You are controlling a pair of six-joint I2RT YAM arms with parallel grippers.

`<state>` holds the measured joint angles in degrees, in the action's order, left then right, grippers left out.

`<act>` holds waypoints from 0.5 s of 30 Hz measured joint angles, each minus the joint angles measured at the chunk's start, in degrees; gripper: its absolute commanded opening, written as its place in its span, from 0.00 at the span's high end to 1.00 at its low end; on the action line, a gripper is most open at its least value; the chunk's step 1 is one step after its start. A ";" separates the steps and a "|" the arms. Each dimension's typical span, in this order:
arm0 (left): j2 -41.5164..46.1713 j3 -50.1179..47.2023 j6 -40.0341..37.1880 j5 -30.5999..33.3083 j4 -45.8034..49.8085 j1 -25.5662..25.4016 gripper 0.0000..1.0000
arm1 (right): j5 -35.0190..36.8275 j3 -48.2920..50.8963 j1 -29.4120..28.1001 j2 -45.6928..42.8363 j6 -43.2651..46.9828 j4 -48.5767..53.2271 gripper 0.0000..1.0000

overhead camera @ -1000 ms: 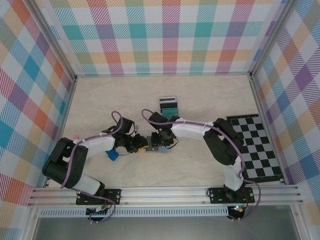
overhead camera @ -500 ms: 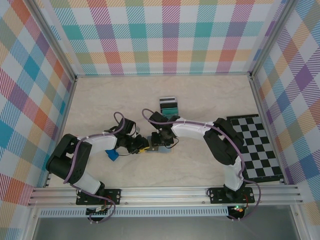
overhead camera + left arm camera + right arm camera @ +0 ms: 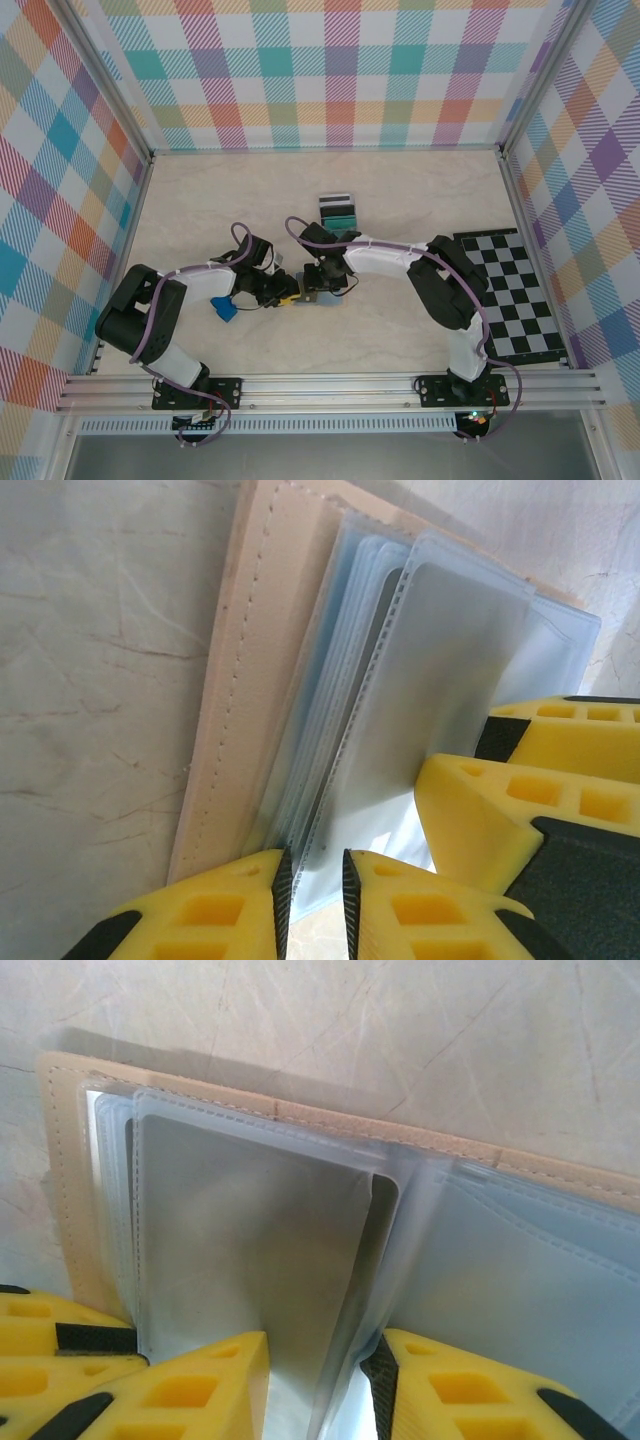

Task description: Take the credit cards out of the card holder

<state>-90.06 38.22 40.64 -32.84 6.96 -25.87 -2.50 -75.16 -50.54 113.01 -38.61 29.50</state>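
The card holder (image 3: pixel 325 298) lies open on the worktop (image 3: pixel 420 200), near the middle and a little toward the near edge, with both arms meeting over it. In the left wrist view its tan cover (image 3: pixel 255 680) rests flat and the clear sleeves (image 3: pixel 450 680) fan up from it. The left pincer (image 3: pixel 312 865) is at the near edges of several of those sleeves, its jaws part open. The right pincer's yellow fingers (image 3: pixel 520 800) sit just to the right of it.

In the right wrist view the right pincer (image 3: pixel 320 1360) straddles a single sleeve leaf that looks greyish (whether a card sits inside it I cannot tell). The jaws stand either side of it with a gap, and I cannot tell whether they grip it.

The credit cards (image 3: pixel 337 209) lie in a small stack farther back on the worktop, apart from the holder. A blue block (image 3: pixel 224 310) lies left of the left pincer (image 3: pixel 287 293), and a checkered mat (image 3: pixel 515 295) lies at the right.
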 measured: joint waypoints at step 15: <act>-0.02 0.00 -1.05 -1.20 -0.09 -0.74 0.79 | -2.14 1.05 0.85 -0.37 -0.22 -1.36 0.68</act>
<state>-90.08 38.22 39.59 -34.04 6.87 -26.61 -4.64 -74.11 -49.69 112.64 -38.83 28.14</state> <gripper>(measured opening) 0.211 0.320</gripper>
